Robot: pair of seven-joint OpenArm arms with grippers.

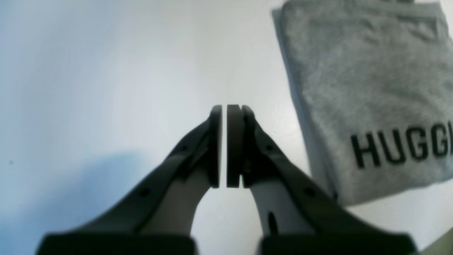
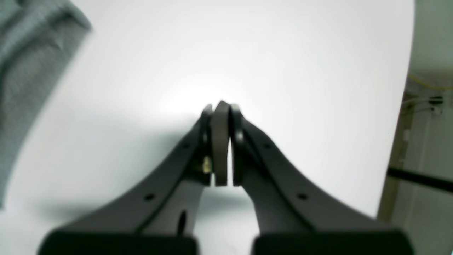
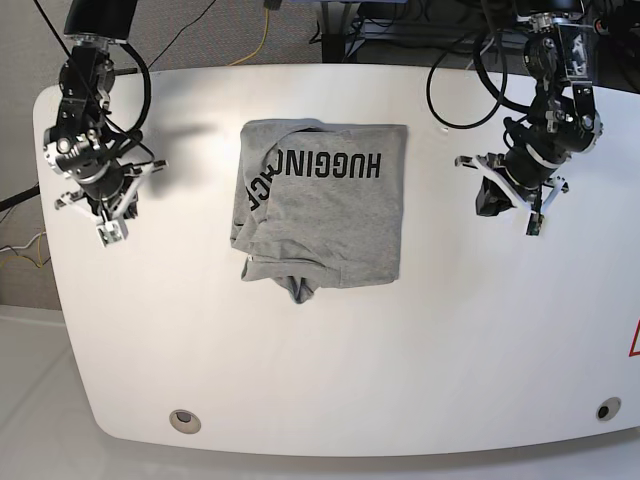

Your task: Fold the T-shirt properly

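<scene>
The heather-grey T-shirt point(image 3: 320, 205) lies folded into a rough rectangle at the table's middle, black "HUGGING" lettering up near its far edge. A sleeve bunches out at its near left corner. It also shows at the right of the left wrist view point(image 1: 368, 92) and at the left edge of the right wrist view point(image 2: 24, 63). My left gripper point(image 1: 224, 109) is shut and empty above bare table beside the shirt; in the base view it point(image 3: 532, 222) hangs on the right. My right gripper point(image 2: 221, 106) is shut and empty; in the base view it point(image 3: 108, 232) hangs on the left.
The white table point(image 3: 330, 360) has rounded corners and two round holes near its front corners. Cables run behind its far edge point(image 3: 460, 55). The table's edge and a wall show at the right of the right wrist view point(image 2: 410, 106).
</scene>
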